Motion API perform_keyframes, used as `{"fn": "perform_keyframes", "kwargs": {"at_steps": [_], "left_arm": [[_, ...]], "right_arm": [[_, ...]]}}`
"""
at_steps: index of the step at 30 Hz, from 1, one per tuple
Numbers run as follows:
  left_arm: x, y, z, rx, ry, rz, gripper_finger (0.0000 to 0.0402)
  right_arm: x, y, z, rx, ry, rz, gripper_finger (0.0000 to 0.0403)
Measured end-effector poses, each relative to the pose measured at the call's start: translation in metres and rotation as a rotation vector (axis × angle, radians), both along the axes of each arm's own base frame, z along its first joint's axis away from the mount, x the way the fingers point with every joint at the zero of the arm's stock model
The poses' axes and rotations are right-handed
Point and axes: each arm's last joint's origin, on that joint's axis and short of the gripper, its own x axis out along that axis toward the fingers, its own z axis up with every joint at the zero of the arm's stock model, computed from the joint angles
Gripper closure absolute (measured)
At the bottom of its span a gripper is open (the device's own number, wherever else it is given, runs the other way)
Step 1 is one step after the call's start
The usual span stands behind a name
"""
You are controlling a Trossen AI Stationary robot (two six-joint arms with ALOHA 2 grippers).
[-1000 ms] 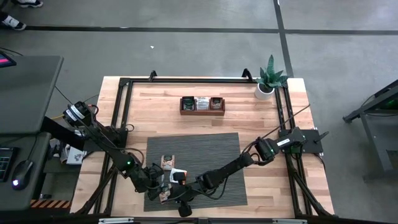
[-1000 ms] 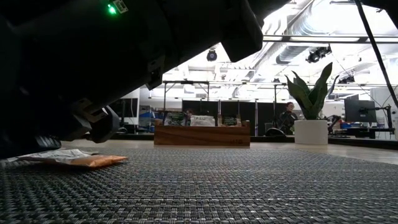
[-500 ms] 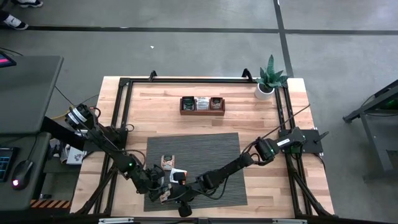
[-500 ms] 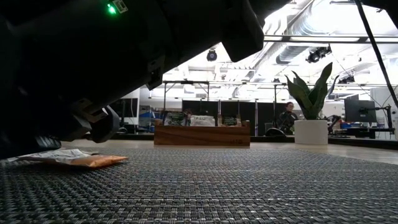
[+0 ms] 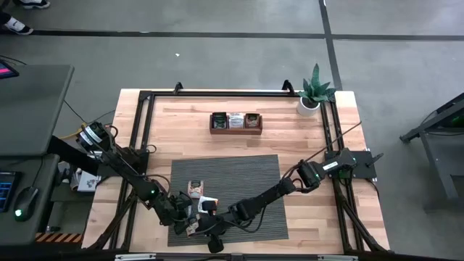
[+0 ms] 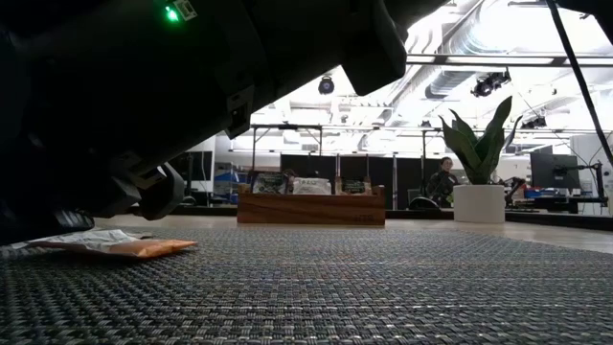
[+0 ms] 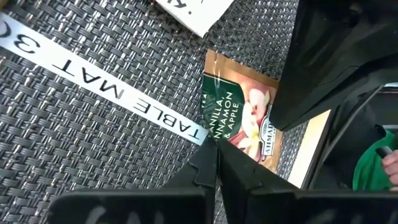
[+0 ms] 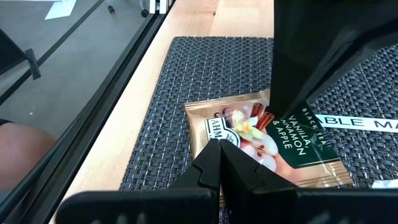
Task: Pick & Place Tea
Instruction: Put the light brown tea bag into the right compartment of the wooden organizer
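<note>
A tan and dark-green tea sachet [image 7: 239, 112] marked vanilla, cinnamon and apple lies on the grey woven mat [image 5: 239, 177] near the table's front edge. Both grippers meet at it from opposite sides. My left gripper [image 7: 216, 148] is shut at one corner, and my right gripper [image 8: 221, 147] is shut over the opposite edge. More sachets lie close by on the mat: a white one [image 7: 196, 14] and one farther back [image 5: 196, 188]. In the high view the two arms [image 5: 199, 217] crowd over the spot. My left gripper has its shut fingertips on the sachet's corner [image 7: 213, 138], slanting down from the table's left. The fingers hide the contact itself. The rest of the sachet lies flat on the mat. My right gripper rests its shut fingertips on the sachet's top face near one edge [image 8: 235, 138], slanting down from the table's right. Whether it also pinches the edge, I cannot tell.
A white strip [image 7: 106, 93] printed TABLE MAT lies on the mat beside the sachet. A wooden box [image 5: 235, 122] holding sachets stands at the table's far middle, a potted plant [image 5: 313, 93] at the far right corner. Black frame rails [image 5: 138, 130] run along the table's edges.
</note>
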Motion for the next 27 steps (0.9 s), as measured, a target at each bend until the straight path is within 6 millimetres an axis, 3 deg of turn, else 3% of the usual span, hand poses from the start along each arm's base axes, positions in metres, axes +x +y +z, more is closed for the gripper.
{"fn": "perform_keyframes", "kwargs": {"at_steps": [11,22,27], "left_arm": [[0.0,0.0,0.0,0.01,0.001,-0.009,0.0401],[0.0,0.0,0.0,0.012,-0.003,-0.007,0.0401],[0.0,0.0,0.0,0.017,-0.007,-0.002,0.0401]], "right_arm": [[0.0,0.0,0.002,0.003,-0.005,0.012,0.0402],[0.0,0.001,0.017,0.011,-0.018,0.065,0.04],[-0.001,0.001,0.034,0.008,-0.048,0.08,0.0393]]}}
